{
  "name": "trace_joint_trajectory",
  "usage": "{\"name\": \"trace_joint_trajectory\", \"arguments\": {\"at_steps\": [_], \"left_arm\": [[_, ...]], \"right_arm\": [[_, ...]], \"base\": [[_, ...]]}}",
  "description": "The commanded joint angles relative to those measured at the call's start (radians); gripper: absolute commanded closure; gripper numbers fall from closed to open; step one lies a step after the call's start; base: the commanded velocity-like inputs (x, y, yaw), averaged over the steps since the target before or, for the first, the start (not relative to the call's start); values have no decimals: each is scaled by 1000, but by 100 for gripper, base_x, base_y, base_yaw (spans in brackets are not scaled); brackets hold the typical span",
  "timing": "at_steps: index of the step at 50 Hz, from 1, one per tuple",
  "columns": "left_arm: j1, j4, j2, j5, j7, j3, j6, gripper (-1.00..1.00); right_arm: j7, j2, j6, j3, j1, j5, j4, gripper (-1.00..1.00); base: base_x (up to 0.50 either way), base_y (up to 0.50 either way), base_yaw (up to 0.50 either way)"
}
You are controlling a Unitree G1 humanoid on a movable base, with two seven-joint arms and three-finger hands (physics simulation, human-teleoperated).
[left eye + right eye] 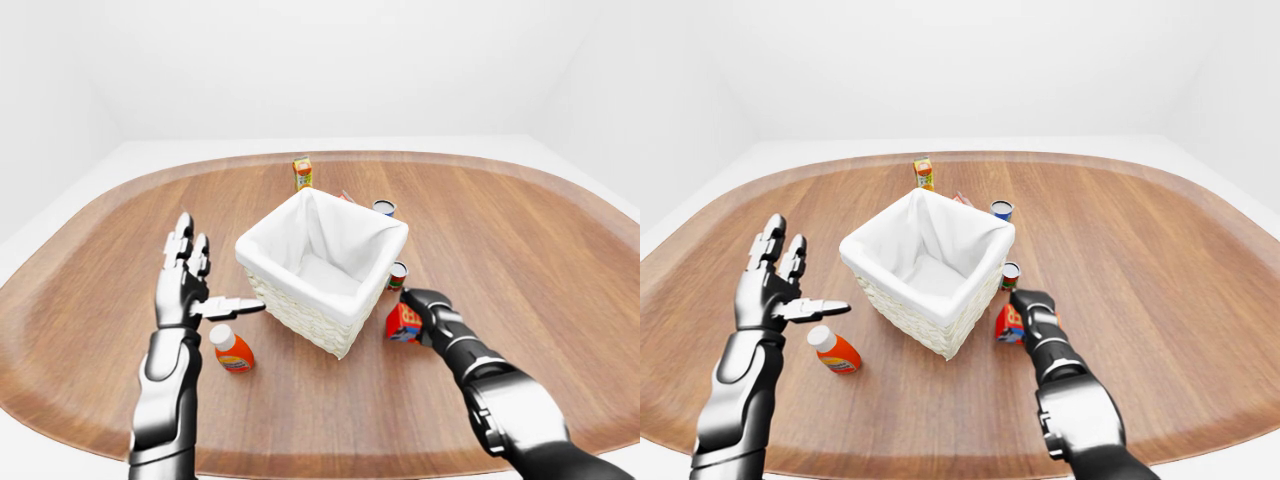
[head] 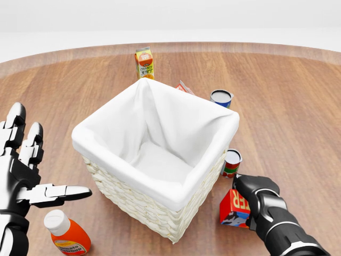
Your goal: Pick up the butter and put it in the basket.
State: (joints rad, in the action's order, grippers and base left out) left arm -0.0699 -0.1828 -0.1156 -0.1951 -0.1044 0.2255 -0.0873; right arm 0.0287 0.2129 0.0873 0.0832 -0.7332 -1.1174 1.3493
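Note:
The butter (image 2: 234, 208) is a small red box with white letters, standing on the wooden table just right of the basket's near corner in the head view. My right hand (image 2: 254, 198) is shut on the butter, its fingers wrapped over the box's top and right side. The basket (image 2: 133, 205) is woven wicker with a white cloth lining, open and empty, in the middle of the table. My left hand (image 2: 37, 170) is open and empty, raised with its fingers spread to the left of the basket.
An orange bottle with a white cap (image 2: 69, 237) lies below my left hand. A small red and green can (image 2: 232, 162) stands between the butter and the basket. A blue can (image 2: 221, 97), a juice carton (image 2: 144, 63) and a small packet (image 2: 185, 87) stand beyond the basket.

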Motion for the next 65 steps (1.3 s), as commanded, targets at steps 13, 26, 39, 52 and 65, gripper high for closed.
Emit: {"name": "trace_joint_trajectory", "arguments": {"at_steps": [13,26,39,52,65], "left_arm": [[40,-69,-7,2,-45,37,0,-100],[40,-63,-8,-3,-52,47,0,-100],[25,-37,-14,-7,-50,48,0,-100],[22,-24,-16,-9,-48,46,0,-100],[19,-4,-18,-12,-47,47,0,-100]], "right_arm": [[312,84,0,-43,236,-136,-679,100],[555,88,0,-145,324,-250,-1052,100],[669,98,0,-204,290,-238,-1203,100],[666,105,0,-210,227,-179,-1236,100],[625,114,0,-215,136,-136,-1259,100]], "base": [[0,0,0],[0,0,0],[0,0,0],[0,0,0],[0,0,0]]}}
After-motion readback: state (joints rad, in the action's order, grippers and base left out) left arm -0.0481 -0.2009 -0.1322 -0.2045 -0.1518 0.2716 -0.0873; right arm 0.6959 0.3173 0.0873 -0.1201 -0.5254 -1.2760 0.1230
